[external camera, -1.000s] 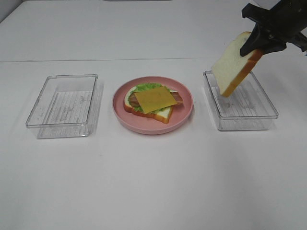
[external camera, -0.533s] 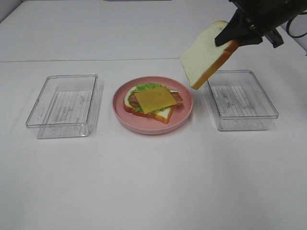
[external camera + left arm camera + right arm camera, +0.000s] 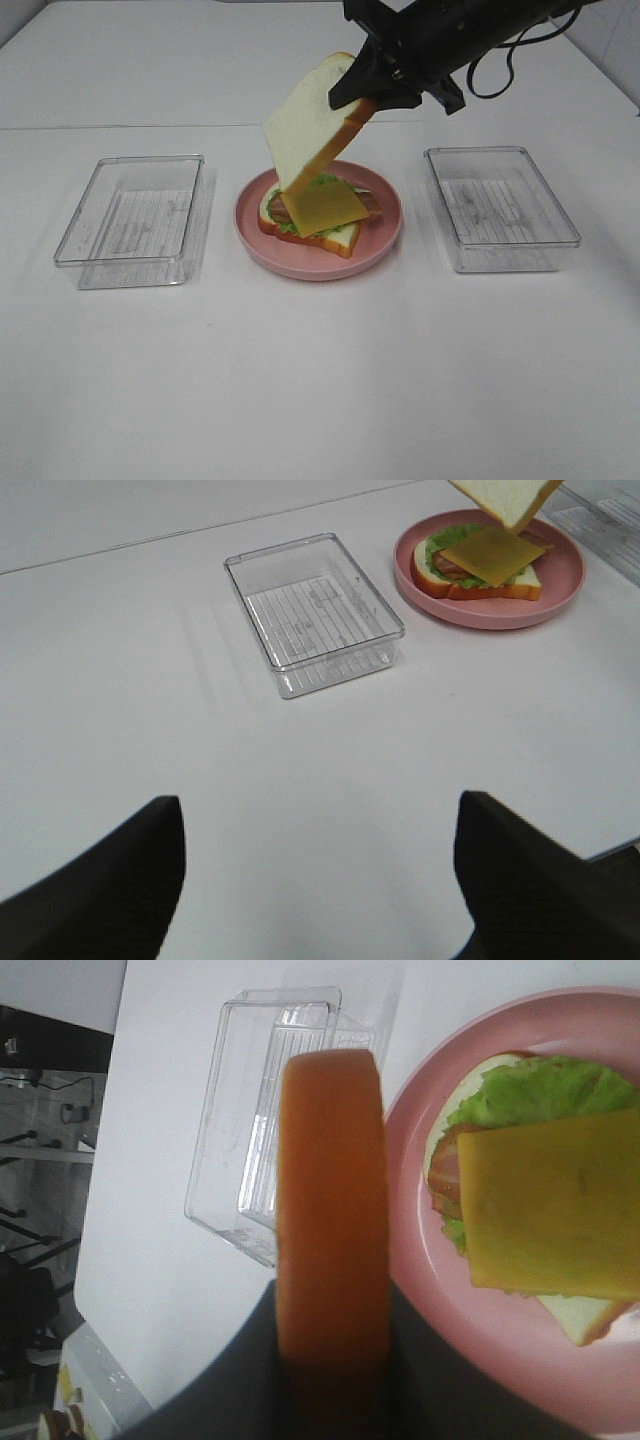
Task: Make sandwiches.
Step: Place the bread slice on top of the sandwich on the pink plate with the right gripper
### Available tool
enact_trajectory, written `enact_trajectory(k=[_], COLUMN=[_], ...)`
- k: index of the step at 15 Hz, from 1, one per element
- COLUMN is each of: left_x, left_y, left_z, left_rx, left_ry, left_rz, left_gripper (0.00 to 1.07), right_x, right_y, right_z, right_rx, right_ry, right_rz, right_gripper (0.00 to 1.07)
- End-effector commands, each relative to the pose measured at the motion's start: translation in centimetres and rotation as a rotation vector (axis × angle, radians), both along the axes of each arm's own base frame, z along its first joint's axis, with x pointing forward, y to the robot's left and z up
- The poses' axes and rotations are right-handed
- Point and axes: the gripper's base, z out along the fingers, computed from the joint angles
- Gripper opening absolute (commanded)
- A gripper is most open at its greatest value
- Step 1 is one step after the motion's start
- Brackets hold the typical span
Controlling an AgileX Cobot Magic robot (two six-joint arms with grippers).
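An open sandwich [image 3: 318,212] lies on the round pink plate [image 3: 385,238]: a bread slice, green lettuce, a bacon strip and a yellow cheese square [image 3: 322,206] on top. My right gripper [image 3: 360,92] is shut on a second bread slice [image 3: 305,125] and holds it tilted in the air just above the sandwich's left part. The right wrist view shows that slice's orange crust [image 3: 332,1230] edge-on, with the cheese [image 3: 550,1200] beneath. My left gripper [image 3: 320,880] is open and empty, far from the plate [image 3: 560,590].
A clear plastic tray [image 3: 135,218] stands left of the plate and another clear tray [image 3: 500,205] right of it. Both hold nothing. The table is white.
My right gripper has carried the bread slice leftward from above the right tray to above the plate and sandwich. The left arm has not moved.
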Motion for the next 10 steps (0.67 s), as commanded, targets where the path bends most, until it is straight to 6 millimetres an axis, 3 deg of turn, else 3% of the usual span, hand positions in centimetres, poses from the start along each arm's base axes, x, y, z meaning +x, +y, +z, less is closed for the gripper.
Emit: enact_trajectory(k=[1, 7, 10], left_x=[-0.2, -0.2, -0.2], left_y=[0.1, 0.1, 0.1], left_z=[0.0, 0.0, 0.0], left_rx=[-0.005, -0.005, -0.005], left_ry=[-0.028, -0.028, -0.028], left_rz=[-0.002, -0.002, -0.002], left_gripper=[0.72, 0.72, 0.72], right_x=[0.6, 1.5, 1.0], right_y=[0.7, 1.8, 1.9], right_z=[-1.6, -5.7, -6.5], right_rx=[0.069, 0.217, 0.217], right_ry=[0.040, 0.160, 0.209], right_rz=[-0.022, -0.045, 0.013], right_gripper=[0.00, 0.00, 0.00])
